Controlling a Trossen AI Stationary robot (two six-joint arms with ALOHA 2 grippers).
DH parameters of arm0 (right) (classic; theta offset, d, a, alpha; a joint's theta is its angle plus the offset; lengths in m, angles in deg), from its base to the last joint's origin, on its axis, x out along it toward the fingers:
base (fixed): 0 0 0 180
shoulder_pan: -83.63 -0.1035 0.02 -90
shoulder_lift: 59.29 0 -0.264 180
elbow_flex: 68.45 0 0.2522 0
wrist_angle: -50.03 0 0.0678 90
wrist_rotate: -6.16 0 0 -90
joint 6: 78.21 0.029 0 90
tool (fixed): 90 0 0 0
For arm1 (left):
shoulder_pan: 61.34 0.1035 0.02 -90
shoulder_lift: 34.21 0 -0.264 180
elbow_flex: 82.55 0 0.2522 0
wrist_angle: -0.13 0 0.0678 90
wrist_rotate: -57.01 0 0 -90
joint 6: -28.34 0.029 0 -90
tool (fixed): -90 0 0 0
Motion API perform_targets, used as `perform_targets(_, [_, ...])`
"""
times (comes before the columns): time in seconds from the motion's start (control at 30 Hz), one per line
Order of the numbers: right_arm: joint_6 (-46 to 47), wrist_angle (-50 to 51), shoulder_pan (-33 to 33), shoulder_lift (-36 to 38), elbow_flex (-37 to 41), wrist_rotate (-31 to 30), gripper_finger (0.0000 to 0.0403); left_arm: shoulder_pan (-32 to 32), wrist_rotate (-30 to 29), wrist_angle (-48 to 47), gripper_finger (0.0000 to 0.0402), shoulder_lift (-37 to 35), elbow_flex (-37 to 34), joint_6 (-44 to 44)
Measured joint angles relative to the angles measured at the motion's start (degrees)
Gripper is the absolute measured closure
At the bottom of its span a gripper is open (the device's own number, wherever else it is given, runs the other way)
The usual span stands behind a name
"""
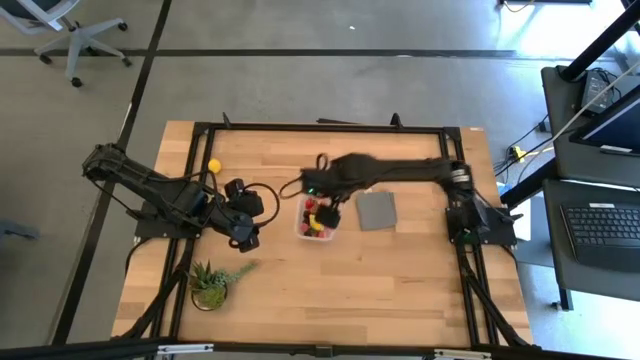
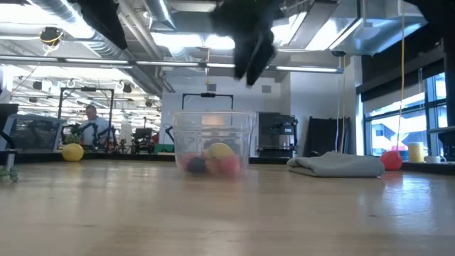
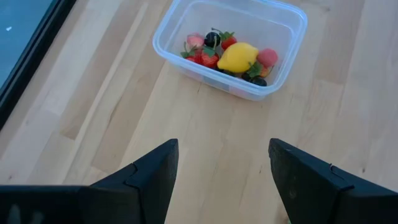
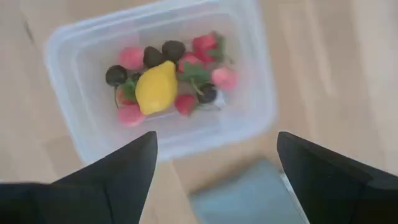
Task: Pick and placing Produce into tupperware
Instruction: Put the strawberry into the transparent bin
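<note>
The tupperware (image 1: 315, 221) sits near the middle of the wooden desk (image 1: 400, 270), upright and uncovered, with the produce (image 4: 168, 78) gathered inside it: a yellow lemon (image 4: 155, 86) lies among red strawberry pieces and a few dark berries. Directly above the tub hangs the right claw (image 4: 214, 165), its fingers spread wide and released, holding nothing. Just beside the tub, on the right arm's side, lies a flat grey square piece (image 1: 376, 210). The left claw (image 3: 221, 171) hovers over bare desk near the tub's other side, its fingers also apart and empty. Farther off on that side a yellow ball (image 1: 214, 166) rests by the desk's far edge, and a green spiky potted plant (image 1: 210, 283) stands toward the near edge.
</note>
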Motion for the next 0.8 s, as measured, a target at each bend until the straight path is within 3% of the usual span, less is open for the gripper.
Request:
perform_targets(0.13, [3.6,6.5,2.2,8.3,0.2,-3.2,0.0071,0.0,0.0,0.1,0.0160,0.0,0.0,-0.1])
perform_targets(0.27, [11.5,16.5,4.9,16.8,0.3,-13.5,0.0071,0.1,0.0,0.3,0.0160,0.0,0.0,-1.1])
perform_targets(0.33, [15.1,16.1,6.8,21.2,1.1,-17.5,0.0071,0.1,-0.1,0.4,0.0160,0.0,0.0,-2.2])
perform_targets(0.57, [24.4,16.5,19.4,35.6,11.3,-15.7,0.0070,0.4,-0.3,1.3,0.0160,0.0,0.0,-4.1])
perform_targets(0.8, [29.2,16.1,29.9,46.5,33.0,-13.4,0.0070,3.1,-0.5,1.7,0.0160,0.0,0.0,-6.1])
